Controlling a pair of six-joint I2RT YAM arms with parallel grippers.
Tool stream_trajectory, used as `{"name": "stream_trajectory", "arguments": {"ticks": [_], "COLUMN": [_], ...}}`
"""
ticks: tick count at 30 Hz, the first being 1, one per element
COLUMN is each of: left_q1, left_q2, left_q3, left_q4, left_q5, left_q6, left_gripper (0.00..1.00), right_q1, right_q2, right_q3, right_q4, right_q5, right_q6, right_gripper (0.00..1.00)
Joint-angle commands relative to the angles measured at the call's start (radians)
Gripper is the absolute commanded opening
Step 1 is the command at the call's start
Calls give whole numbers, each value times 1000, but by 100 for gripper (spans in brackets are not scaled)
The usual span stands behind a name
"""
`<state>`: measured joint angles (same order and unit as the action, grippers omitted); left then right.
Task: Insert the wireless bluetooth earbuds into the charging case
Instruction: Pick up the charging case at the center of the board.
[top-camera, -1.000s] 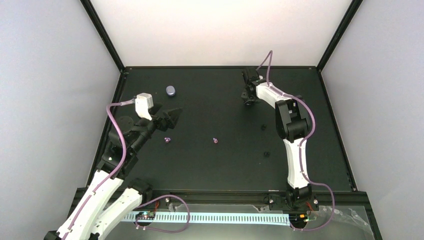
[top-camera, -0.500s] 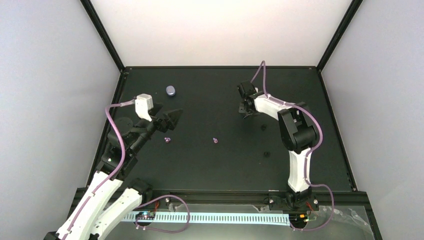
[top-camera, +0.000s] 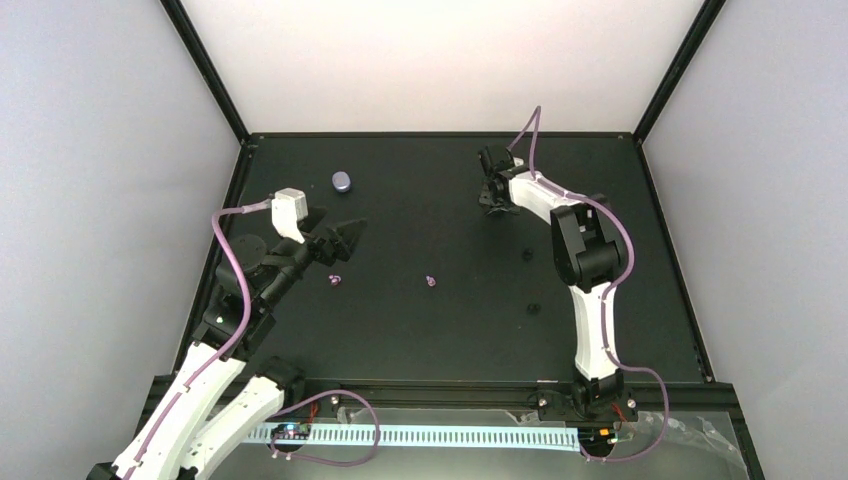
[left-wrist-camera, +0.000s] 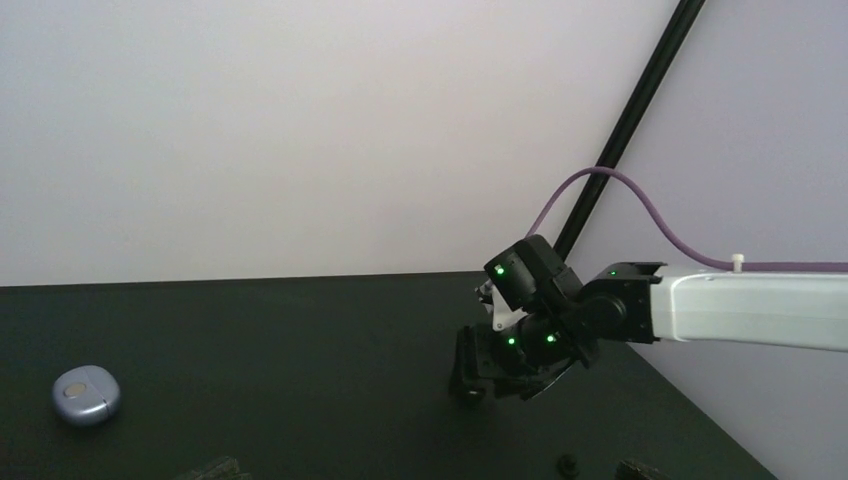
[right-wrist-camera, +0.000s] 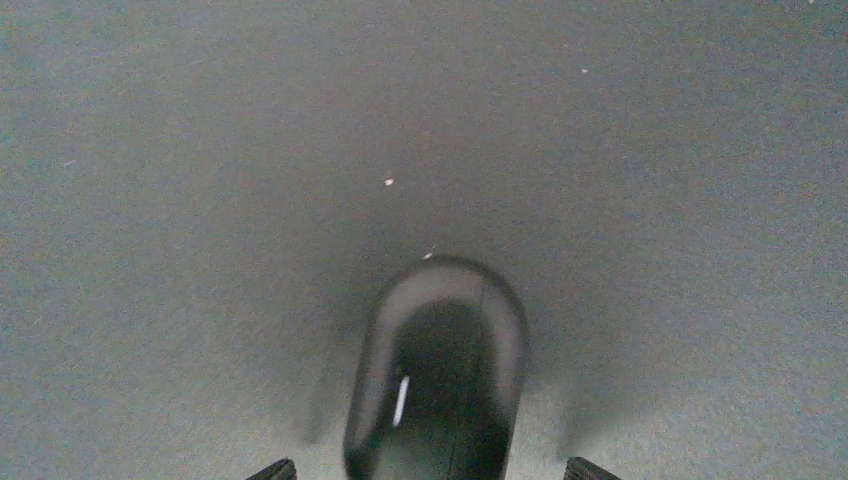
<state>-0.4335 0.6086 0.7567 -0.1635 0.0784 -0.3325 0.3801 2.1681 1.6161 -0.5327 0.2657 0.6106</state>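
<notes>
Black table (top-camera: 440, 200): right gripper (top-camera: 494, 203) spread wide astride black oval object (right-wrist-camera: 437, 370), untouched

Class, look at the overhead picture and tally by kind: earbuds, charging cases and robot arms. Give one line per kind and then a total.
earbuds: 4
charging cases: 2
robot arms: 2
Total: 8

Moved back toward the top of the frame with the right gripper (top-camera: 495, 203), after dipping lower half a second ago. Drew the elbow (top-camera: 585, 245) up and leftward too.
</notes>
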Motion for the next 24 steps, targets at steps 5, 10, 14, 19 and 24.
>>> {"name": "stream_trajectory", "arguments": {"ticks": [5, 10, 14, 19, 24], "left_q1": [-5, -4, -5, -5, -5], "left_q2": [-7, -8, -10, -10, -6], "left_q3": [6, 8, 10, 12, 10], "left_q4": [15, 15, 12, 13, 15], "left_q5": [4, 2, 0, 2, 14], "left_q6": [20, 23, 27, 27, 25], "left_gripper": [99, 99, 99, 99, 99], "right_q1": [-19, -23, -23, -14, 43], "right_q2": [108, 157, 152, 91, -27], "right_q3": [146, 215, 199, 114, -32], "right_q4": [-106, -145, -145, -105, -49], "right_q5": [40, 24, 3, -1, 21], "right_q6": [14, -1, -11, -41, -75], "right_gripper": [63, 56, 49, 39, 38]}}
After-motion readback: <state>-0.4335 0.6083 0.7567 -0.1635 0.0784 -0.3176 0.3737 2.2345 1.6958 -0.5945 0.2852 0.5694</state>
